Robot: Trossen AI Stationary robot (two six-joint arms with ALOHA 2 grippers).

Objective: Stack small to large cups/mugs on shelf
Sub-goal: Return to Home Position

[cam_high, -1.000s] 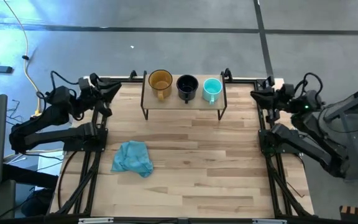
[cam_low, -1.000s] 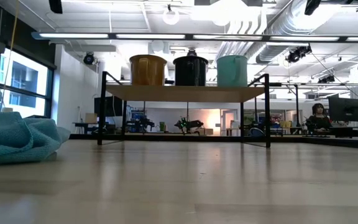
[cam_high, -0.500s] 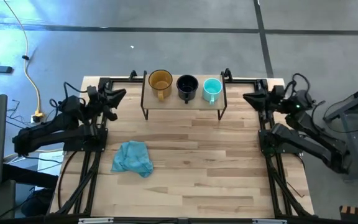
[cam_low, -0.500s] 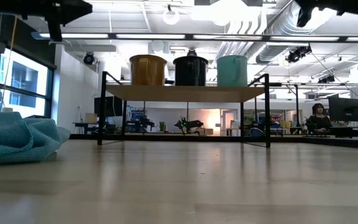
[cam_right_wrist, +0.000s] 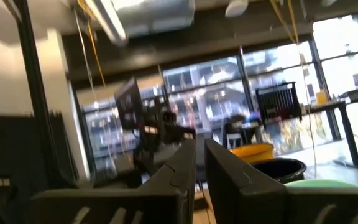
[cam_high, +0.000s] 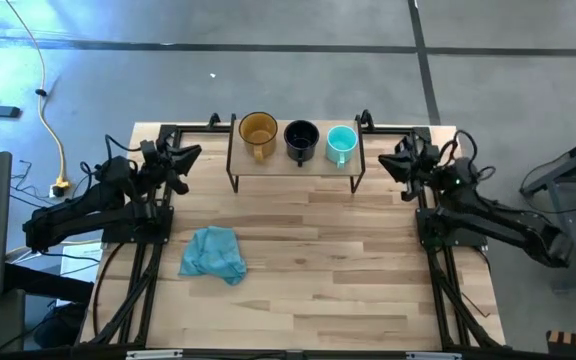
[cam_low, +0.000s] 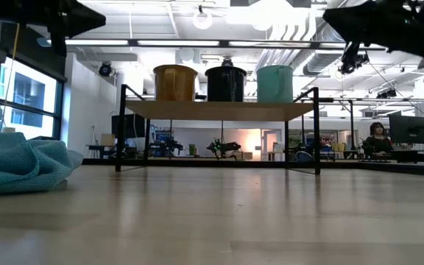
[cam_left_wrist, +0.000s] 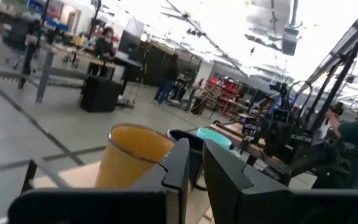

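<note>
Left gripper [cam_high: 190, 156]: fingers pressed together on nothing, beside the shelf's [cam_high: 278, 165] left end
Right gripper [cam_high: 388, 160]: fingers together, empty, beside the shelf's other end
Mugs: side by side on the shelf between the grippers, none nested; amber-yellow mug [cam_high: 258, 131] nearest the left gripper, black mug [cam_high: 301, 138] midway, teal mug [cam_high: 341, 142] nearest the right gripper
Blue cloth [cam_high: 214, 253]: on the tabletop, nearer the left gripper

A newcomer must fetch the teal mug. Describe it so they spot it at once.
On the wooden tabletop stands a low shelf on black legs, holding three mugs in a row. The teal mug is at the right arm's end, beside the black mug; the amber mug is farthest.
</note>
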